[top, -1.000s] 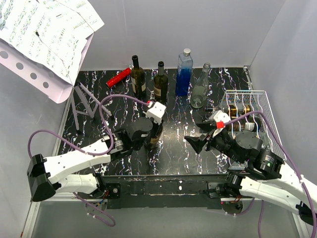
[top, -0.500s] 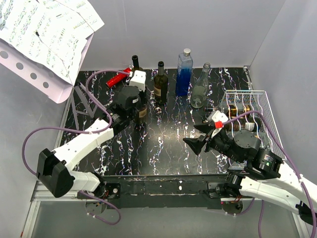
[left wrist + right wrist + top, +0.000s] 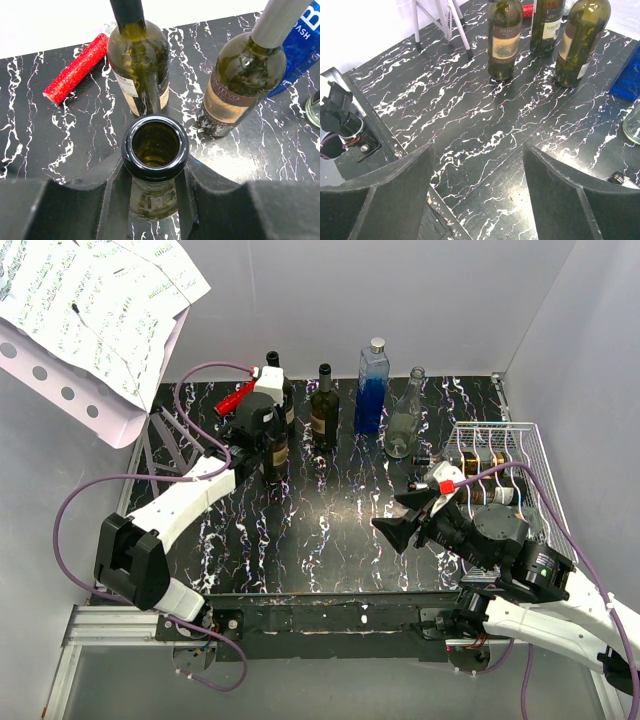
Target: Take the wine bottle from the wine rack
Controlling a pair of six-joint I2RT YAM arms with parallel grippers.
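Black marbled counter (image 3: pixel 330 530) lies mostly bare through its middle and near edge. Along the far edge stands a row of bottles (image 3: pixel 323 410). Just in front of its left end, the left pincer (image 3: pixel 155 175) is clamped round the neck of the upright wine bottle (image 3: pixel 155 142). The right pincer (image 3: pixel 395 532) hangs wide apart, empty, near the wine rack (image 3: pixel 535 455) at the right edge.

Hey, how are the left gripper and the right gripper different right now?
The left gripper is shut on the neck of an uncapped dark bottle; the right gripper stands open, holding nothing. The left gripper reaches to the back bottles; the right gripper hovers near the wine rack. Both have black fingers.
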